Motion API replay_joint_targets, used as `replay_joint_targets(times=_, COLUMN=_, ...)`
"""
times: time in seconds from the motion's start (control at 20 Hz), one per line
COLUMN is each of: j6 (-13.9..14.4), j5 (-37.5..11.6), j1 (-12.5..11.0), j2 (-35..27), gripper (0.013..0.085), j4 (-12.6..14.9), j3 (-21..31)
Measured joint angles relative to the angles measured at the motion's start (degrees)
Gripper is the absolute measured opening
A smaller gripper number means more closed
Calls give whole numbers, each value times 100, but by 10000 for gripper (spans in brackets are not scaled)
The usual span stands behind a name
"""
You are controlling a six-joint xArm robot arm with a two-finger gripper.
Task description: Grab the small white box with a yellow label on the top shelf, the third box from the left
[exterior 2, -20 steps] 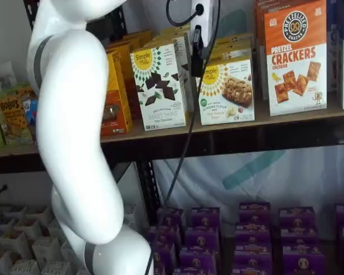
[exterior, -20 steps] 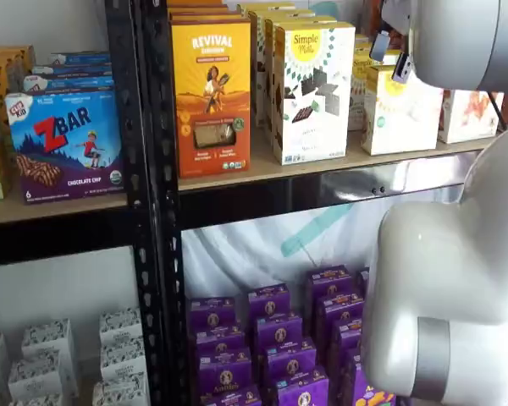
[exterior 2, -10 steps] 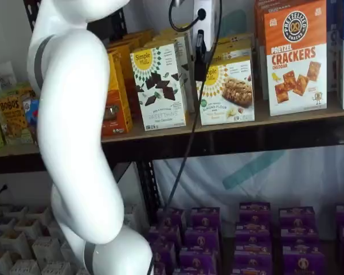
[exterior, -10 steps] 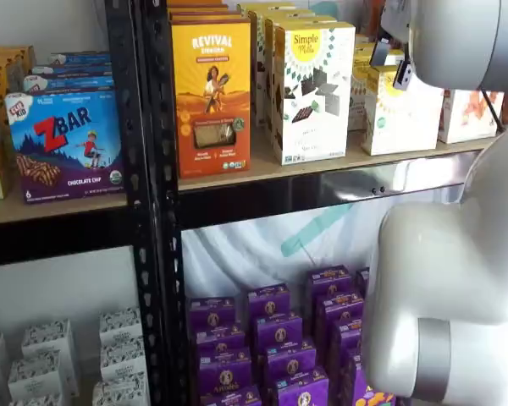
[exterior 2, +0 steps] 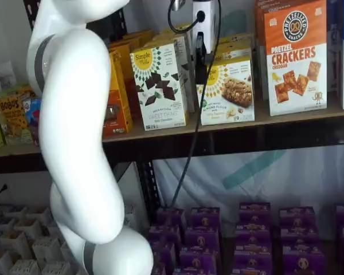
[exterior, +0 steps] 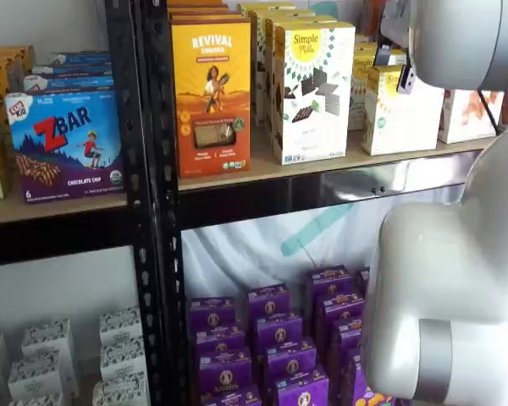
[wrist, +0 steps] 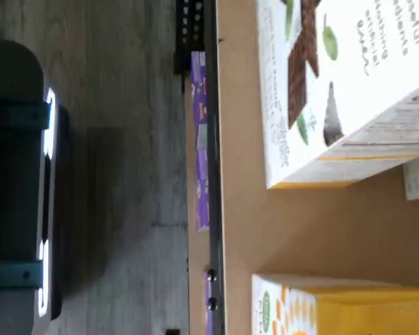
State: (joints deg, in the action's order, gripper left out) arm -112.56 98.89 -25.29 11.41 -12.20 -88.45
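Your arm [exterior 2: 74, 126] is glossy white, built of thick rounded segments with a grey band [exterior 2: 39, 60] at each joint; another grey band [exterior: 433, 359] rings the bulky elbow. A black cable [exterior 2: 192, 132] hangs down from the gripper [exterior 2: 202, 48], which has a white body and black fingers seen side-on.

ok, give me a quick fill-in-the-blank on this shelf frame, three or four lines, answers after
1. The short cream-white carton with the round yellow label stands on the light tan top shelf board directly left of the orange box printed ____ Crackers.
2. The end effector hangs in front of that carton's ____ edge.
3. The cartons on the shelf below are ____ in colour.

Missing words: Pretzel; left; purple
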Motion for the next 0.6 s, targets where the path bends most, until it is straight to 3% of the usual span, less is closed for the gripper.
replay_joint_targets(times=0.25, j6=35, j5=-66, j1=76, j2=59, gripper=850, j4=133, j3=129)
replay_joint_targets(times=0.6, j6=26, j5=-486, j1=90, j2=279, gripper=850, j4=54, j3=512)
